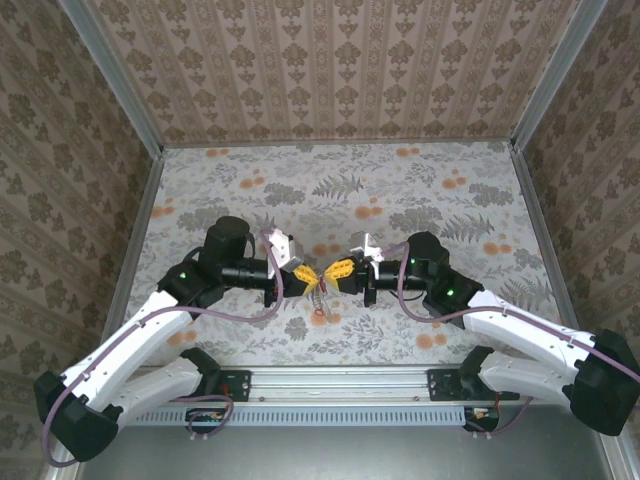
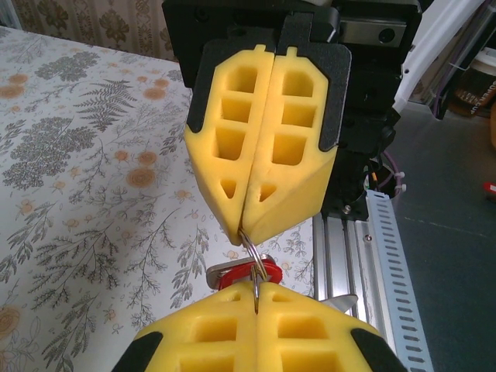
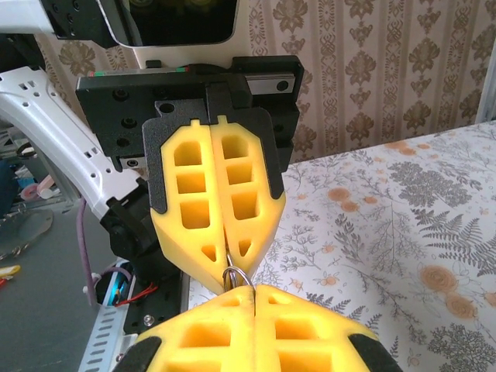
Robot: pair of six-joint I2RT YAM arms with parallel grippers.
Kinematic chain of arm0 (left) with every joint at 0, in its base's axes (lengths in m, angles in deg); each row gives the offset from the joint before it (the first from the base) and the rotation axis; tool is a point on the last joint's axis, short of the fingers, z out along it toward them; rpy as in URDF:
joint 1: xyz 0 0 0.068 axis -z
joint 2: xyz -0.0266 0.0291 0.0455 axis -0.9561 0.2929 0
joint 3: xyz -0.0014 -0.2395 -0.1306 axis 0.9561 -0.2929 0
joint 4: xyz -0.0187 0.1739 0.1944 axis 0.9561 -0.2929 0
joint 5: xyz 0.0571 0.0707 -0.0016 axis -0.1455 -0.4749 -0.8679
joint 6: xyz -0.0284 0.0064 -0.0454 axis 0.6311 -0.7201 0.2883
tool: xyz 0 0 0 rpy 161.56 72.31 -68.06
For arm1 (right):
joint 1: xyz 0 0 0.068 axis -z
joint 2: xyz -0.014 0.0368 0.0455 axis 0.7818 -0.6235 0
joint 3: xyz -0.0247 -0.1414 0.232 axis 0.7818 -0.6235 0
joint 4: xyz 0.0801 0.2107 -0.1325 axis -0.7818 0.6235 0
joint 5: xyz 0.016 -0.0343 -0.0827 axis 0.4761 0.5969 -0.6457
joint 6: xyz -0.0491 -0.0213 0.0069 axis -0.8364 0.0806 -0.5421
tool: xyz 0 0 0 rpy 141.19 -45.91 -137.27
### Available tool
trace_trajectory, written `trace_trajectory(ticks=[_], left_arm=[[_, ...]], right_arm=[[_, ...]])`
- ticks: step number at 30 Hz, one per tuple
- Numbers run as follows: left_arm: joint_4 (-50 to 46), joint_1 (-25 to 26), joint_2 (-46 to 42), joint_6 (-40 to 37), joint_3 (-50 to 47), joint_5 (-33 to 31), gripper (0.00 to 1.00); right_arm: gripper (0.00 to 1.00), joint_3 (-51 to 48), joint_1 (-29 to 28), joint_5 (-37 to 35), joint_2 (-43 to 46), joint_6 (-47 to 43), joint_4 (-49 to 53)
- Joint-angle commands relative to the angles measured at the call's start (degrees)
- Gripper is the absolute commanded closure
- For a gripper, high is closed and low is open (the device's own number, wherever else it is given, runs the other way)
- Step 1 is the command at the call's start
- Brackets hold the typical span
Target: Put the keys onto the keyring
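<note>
The thin metal keyring point(image 2: 250, 248) stands upright, pinched between left tool point(image 2: 256, 298) and right tool point(image 2: 242, 226); red-headed keys point(image 2: 246, 273) hang at its 6 o'clock.

Soft, even light makes all three pictures fairly bright. Shadows on the counter point(image 1: 400, 190) are faint. The top picture looks a bit fuzzy in its small parts

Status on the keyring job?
Left gripper, right gripper both shut on keyring, tip to tip. Red key just beneath it, attachment unclear. Nothing blocking.
</note>
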Motion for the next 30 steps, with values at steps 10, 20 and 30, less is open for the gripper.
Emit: trace_trajectory(ticks=[10,20,30], left_arm=[[0.6,0.7,-0.8,-1.1,1.6,0.6,1.00],[-2.9,0.7,-3.4,1.5,0.4,-18.5,1.00],[-4.3,3.6,-11.1,3.4,-0.7,-25.0,1.00]], right_arm=[[1.00,1.8,0.5,-2.6,1.8,0.3,1.1],[1.00,-4.3,1.1,-15.1,13.1,6.6,16.8],[1.00,-6.4,0.6,-31.3,9.0,17.2,37.7]])
